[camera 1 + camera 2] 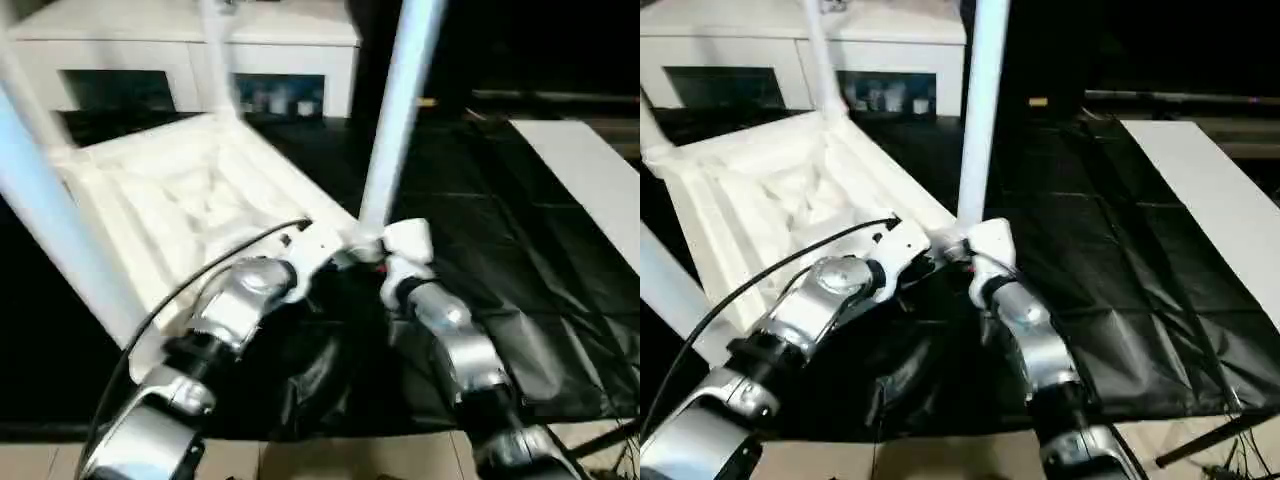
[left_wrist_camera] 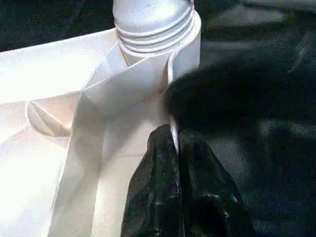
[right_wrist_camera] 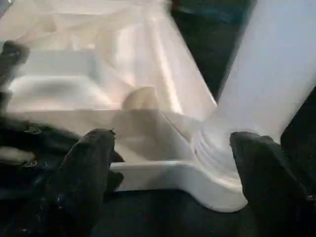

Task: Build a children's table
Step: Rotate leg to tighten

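Note:
The children's table lies upside down on a black cloth: a white ribbed tabletop (image 1: 190, 200) with legs standing up from its corner sockets. The near-corner leg (image 1: 395, 120) rises just in front of my grippers, and its threaded base (image 3: 217, 148) sits in the socket. Another leg (image 1: 218, 60) stands at the far corner and one (image 1: 50, 220) at the left. My left gripper (image 2: 174, 140) is shut on the tabletop's thin rim beside the near socket (image 2: 153, 29). My right gripper (image 3: 173, 138) is open, with a finger on each side of the near leg's base.
A white cabinet (image 1: 180, 50) with glass-fronted compartments stands behind the table. A flat white panel (image 1: 590, 170) lies on the black cloth (image 1: 500, 250) at the far right. Tan floor (image 1: 330, 460) shows along the near edge.

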Controlling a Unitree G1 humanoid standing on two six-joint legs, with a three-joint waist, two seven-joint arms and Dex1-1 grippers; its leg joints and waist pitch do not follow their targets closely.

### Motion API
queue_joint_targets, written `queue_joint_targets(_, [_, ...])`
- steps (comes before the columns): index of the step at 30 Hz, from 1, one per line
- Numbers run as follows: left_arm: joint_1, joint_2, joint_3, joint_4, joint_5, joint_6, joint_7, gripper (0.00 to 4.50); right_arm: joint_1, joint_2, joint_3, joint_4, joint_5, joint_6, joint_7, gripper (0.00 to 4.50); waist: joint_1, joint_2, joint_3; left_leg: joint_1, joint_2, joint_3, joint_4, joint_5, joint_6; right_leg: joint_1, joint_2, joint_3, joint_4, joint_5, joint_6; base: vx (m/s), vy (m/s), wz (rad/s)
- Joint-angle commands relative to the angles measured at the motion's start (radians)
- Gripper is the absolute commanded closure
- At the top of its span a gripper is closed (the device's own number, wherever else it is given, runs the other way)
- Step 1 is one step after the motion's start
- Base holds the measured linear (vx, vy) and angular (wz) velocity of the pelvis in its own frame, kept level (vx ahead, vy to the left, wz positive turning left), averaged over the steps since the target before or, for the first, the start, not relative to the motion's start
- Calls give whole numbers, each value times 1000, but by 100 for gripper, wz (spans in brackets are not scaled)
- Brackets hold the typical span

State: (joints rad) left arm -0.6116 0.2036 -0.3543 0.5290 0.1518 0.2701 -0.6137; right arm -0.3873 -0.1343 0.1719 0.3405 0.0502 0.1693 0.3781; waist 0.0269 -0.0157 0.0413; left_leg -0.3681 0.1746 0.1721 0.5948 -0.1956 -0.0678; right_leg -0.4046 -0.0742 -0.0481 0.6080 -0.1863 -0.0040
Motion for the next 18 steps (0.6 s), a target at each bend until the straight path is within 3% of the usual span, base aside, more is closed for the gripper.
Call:
queue_joint_targets(1, [45, 60, -44, -37, 21, -80, -87, 450, 35, -78, 3, -81, 19, 28, 109, 57, 8, 3, -54, 1, 50, -16, -77, -208, 61, 52, -64, 44, -79, -196, -186, 0, 0, 0])
queue_joint_targets(3, [93, 108, -50, -110, -20, -110, -190, 450, 87, -182, 5, -159, 37, 27, 251, 57, 14, 5, -55, 3, 54, -15, -75, -175, 75, 56, -63, 45, -70, -104, -207, 0, 0, 0])
queue_joint_targets(4, [94, 109, -50, -111, -21, -111, -193, 450, 88, -184, 5, -161, 37, 27, 253, 57, 15, 4, -56, 2, 55, -15, -74, -170, 79, 57, -64, 44, -68, -86, -215, 0, 0, 0])
queue_joint_targets(5, [129, 152, -63, -176, -51, -93, -277, 450, 114, -260, 19, -200, 40, 16, 335, 57, 13, 6, -54, 2, 53, -12, -76, -175, 83, 53, -62, 44, -69, -83, -230, 0, 0, 0])
queue_joint_targets(8, [164, 207, -73, -248, -95, -78, -384, 450, 134, -340, 38, -246, 64, 17, 436, 57, 12, 4, -50, 6, 57, -12, -79, -210, 84, 53, -63, 43, -72, -126, -241, 0, 0, 0])
queue_joint_targets(13, [177, 230, -75, -302, -146, -56, -463, 450, 111, -339, 42, -230, 68, 24, 453, 57, 15, 2, -47, 13, 57, -12, -82, -253, 58, 44, -65, 46, -79, -225, -228, 0, 0, 0])
queue_joint_targets(18, [166, 232, -69, -291, -135, -65, -470, 450, 67, -309, 76, -152, 34, 25, 462, 57, 20, -2, -50, 9, 55, -10, -79, -203, 55, 48, -64, 45, -71, -170, -230, 0, 0, 0])
